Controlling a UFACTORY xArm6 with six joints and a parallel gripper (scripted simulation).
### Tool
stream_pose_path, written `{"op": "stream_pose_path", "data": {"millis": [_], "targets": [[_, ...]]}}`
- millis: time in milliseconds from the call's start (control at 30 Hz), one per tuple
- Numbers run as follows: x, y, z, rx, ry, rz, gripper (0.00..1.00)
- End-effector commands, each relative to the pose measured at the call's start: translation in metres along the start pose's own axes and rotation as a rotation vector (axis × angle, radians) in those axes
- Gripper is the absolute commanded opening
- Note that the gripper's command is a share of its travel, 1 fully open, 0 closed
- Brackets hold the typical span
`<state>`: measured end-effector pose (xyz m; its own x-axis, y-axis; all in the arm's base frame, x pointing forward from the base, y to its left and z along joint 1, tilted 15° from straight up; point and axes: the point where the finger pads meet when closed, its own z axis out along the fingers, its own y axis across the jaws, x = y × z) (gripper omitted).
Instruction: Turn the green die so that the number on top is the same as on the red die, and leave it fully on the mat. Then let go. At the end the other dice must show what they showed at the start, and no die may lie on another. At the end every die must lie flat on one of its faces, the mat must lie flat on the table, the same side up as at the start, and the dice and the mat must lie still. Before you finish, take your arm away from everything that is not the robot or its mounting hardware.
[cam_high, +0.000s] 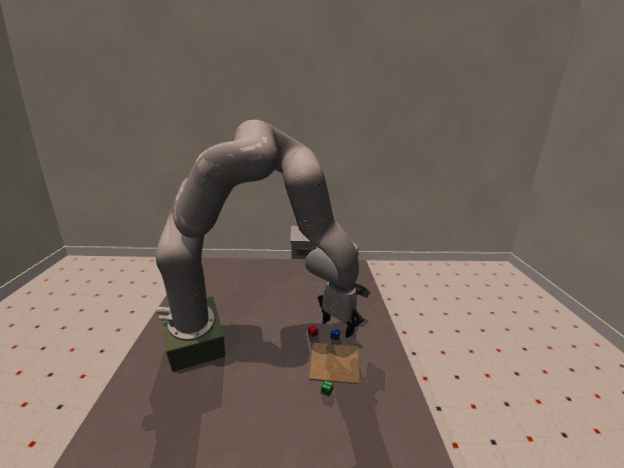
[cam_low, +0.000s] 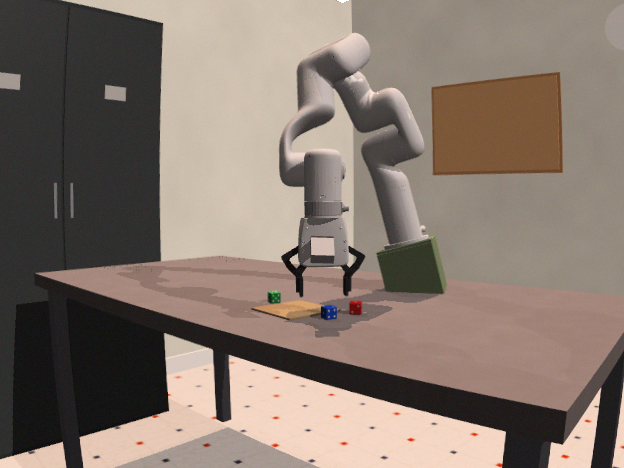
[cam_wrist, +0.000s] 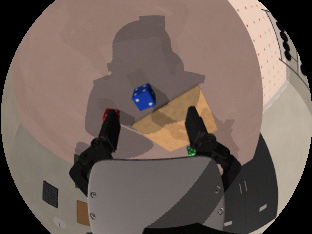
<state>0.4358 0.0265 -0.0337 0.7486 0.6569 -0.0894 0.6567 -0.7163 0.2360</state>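
Observation:
The green die (cam_high: 327, 387) (cam_low: 274, 296) (cam_wrist: 191, 150) lies on the table just off the mat's near edge in the top view, beside the mat; a finger partly hides it in the wrist view. The tan mat (cam_high: 335, 370) (cam_low: 282, 309) (cam_wrist: 167, 142) lies flat. The red die (cam_high: 313, 330) (cam_low: 355, 307) (cam_wrist: 106, 115) lies off the mat's far side, partly behind a finger in the wrist view. Its top number is too small to read. My gripper (cam_high: 338, 326) (cam_low: 323, 293) (cam_wrist: 152, 116) is open and empty, above the table near the blue and red dice.
The blue die (cam_high: 335, 333) (cam_low: 328, 312) (cam_wrist: 144, 97) lies on the table off the mat's far edge, beside the red die. The arm stands on a green base block (cam_high: 195, 347) (cam_low: 413, 266), well away from the dice.

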Motion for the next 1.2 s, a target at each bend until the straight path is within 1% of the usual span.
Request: {"op": "stream_pose_path", "data": {"millis": [0, 233, 1167], "targets": [[0.0261, -0.0121, 0.0009, -0.005, -0.003, 0.003, 1.0], [0.0306, -0.015, 0.0009, -0.005, -0.003, 0.003, 1.0], [0.0307, -0.015, 0.0009, -0.005, -0.003, 0.003, 1.0]]}}
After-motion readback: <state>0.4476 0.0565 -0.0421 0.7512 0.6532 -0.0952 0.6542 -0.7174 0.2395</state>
